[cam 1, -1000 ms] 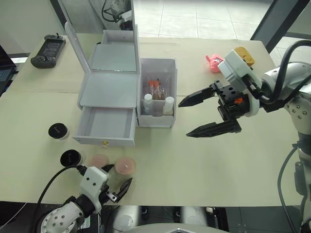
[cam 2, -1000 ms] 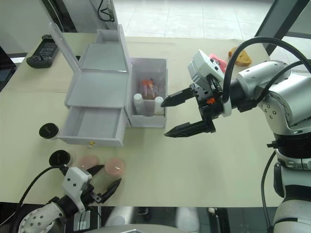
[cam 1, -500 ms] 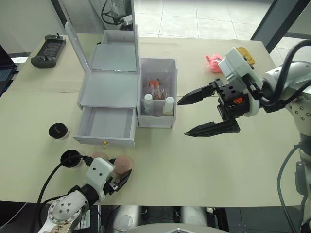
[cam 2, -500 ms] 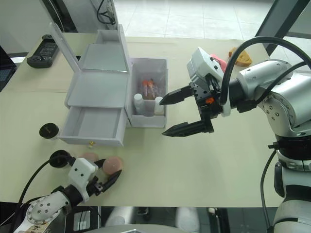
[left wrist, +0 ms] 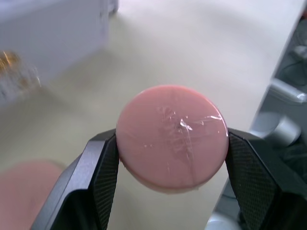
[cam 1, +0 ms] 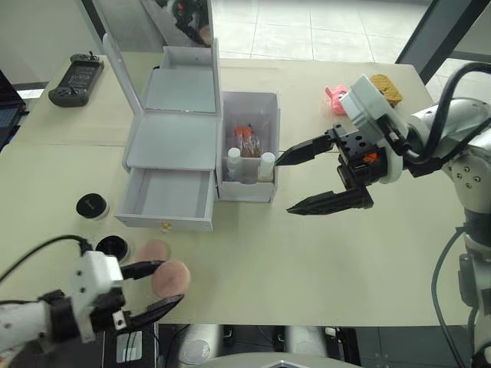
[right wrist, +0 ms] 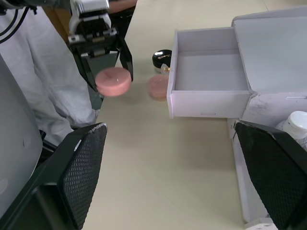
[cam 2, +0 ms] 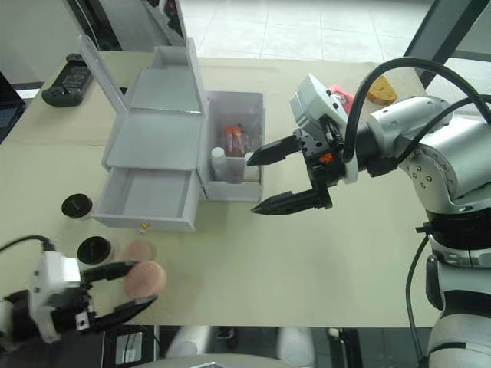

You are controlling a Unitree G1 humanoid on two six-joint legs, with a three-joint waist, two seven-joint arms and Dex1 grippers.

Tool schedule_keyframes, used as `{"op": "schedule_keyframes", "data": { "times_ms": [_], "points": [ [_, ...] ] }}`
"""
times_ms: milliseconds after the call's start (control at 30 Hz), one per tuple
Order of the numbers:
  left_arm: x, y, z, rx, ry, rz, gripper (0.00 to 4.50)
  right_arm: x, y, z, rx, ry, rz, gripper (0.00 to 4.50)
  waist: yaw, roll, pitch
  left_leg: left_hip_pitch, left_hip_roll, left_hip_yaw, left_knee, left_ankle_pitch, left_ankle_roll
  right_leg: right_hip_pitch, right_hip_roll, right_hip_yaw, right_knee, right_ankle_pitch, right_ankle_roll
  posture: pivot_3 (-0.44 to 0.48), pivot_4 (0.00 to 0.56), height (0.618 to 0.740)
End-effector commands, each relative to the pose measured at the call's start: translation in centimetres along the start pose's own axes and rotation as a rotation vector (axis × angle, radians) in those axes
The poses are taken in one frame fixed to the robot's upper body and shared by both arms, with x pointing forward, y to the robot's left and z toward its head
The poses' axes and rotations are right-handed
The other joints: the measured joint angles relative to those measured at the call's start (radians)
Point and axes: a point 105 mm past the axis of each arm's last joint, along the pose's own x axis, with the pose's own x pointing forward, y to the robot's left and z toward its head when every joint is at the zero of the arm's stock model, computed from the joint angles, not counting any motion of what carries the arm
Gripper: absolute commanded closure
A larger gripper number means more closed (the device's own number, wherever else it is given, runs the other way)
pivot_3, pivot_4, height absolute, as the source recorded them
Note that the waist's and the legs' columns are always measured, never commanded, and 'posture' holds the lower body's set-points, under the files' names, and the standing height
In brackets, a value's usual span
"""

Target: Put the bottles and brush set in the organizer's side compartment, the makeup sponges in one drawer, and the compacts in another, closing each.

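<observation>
My left gripper is shut on one pink makeup sponge, held flat above the table's near edge. The other makeup sponge lies on the table in front of the organizer, whose lower drawer stands open and empty. Two black-lidded compacts sit left of the sponges. The side compartment holds the white-capped bottles and the brush set. My right gripper hangs open just right of that compartment, holding nothing.
The organizer's mirror lid stands upright at the back left. A black controller lies at the far left. A pink plush toy and a yellow object sit at the far right. The table edge runs just under my left gripper.
My left gripper has shut on the right-hand sponge and lifted it off the table, drawing back to the left. The right gripper has drifted slightly toward the side compartment.
</observation>
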Motion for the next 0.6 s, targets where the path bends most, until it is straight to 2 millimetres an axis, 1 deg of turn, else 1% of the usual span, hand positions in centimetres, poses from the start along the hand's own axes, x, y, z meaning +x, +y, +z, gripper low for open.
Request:
{"op": "schedule_keyframes", "data": {
  "times_ms": [33,67,100,133,200,233,267,333,433,500,600],
  "points": [
    [-2.3,0.6,4.0,0.038,-0.032,-0.077,1.52,-0.4,0.0,1.2,-0.067,-0.017,-0.013,0.0,-0.002,0.001,0.0,0.0,-0.001,0.001,0.0,0.0,0.0,0.0,0.004,0.0,0.0,0.0,0.0,0.0,0.15,0.74],
    [-3.0,1.6,5.0,0.066,-0.027,-0.051,1.52,-0.4,0.0,1.3,-0.069,-0.019,-0.014,0.0,0.001,0.001,0.001,0.0,-0.002,0.001,0.0,0.001,0.0,0.0,0.005,0.0,0.001,-0.001,0.001,0.0,0.15,0.74],
    [-3.6,3.0,6.3,0.096,-0.032,-0.009,1.52,-0.4,0.1,1.3,-0.069,-0.022,-0.017,0.0,0.001,0.001,0.001,0.001,-0.002,0.0,0.0,0.004,0.004,0.001,0.007,0.0,0.002,-0.001,0.001,0.0,0.15,0.74],
    [-4.0,3.9,7.1,0.11,-0.035,0.019,1.52,-0.4,0.1,1.3,-0.069,-0.024,-0.019,0.0,0.002,0.001,0.001,0.0,-0.001,0.0,0.0,0.006,0.004,0.0,0.01,-0.001,0.002,-0.001,0.001,0.0,0.15,0.74],
    [-4.4,6.6,8.3,0.139,-0.029,0.112,1.52,-0.4,0.2,1.3,-0.068,-0.031,-0.025,0.0,-0.002,0.002,0.001,0.001,-0.001,0.0,0.0,0.006,0.004,0.001,0.013,0.0,0.003,-0.001,0.001,0.0,0.15,0.74],
    [-4.6,7.8,8.5,0.142,-0.018,0.153,1.52,-0.4,0.3,1.3,-0.068,-0.033,-0.029,0.0,-0.003,0.002,0.001,0.002,-0.001,0.001,-0.001,0.006,0.004,0.001,0.013,0.001,0.003,-0.001,0.001,0.0,0.15,0.74],
    [-4.7,8.8,8.5,0.148,-0.006,0.184,1.52,-0.4,0.3,1.3,-0.067,-0.036,-0.033,0.0,-0.004,0.002,0.001,0.002,-0.001,0.002,-0.001,0.006,0.004,0.001,0.013,0.002,0.003,-0.001,0.001,0.0,0.15,0.74],
    [-4.5,10.0,8.3,0.15,0.011,0.207,1.52,-0.4,0.4,1.3,-0.066,-0.038,-0.04,0.0,-0.008,0.002,0.001,0.001,-0.001,0.003,-0.003,0.006,0.004,0.003,0.014,0.002,0.004,-0.001,0.001,0.0,0.15,0.74],
    [-3.5,11.9,7.3,0.16,0.069,0.215,1.52,-0.4,0.5,1.2,-0.065,-0.043,-0.055,0.0,-0.012,0.001,0.001,0.001,0.0,0.007,-0.004,0.007,0.002,0.002,0.015,0.003,0.005,-0.001,0.001,0.0,0.15,0.74],
    [-2.8,12.7,6.8,0.157,0.092,0.213,1.52,-0.4,0.5,1.2,-0.066,-0.046,-0.063,0.0,-0.011,0.001,0.001,0.001,0.001,0.008,-0.004,0.007,0.002,0.001,0.015,0.003,0.005,-0.001,0.001,0.0,0.15,0.74],
    [-2.0,13.4,6.5,0.156,0.112,0.199,1.52,-0.4,0.6,1.2,-0.065,-0.05,-0.075,0.0,-0.012,0.0,0.002,0.001,0.001,0.009,-0.004,0.007,0.002,0.0,0.015,0.004,0.005,-0.001,0.001,0.0,0.15,0.74]
  ]
}}
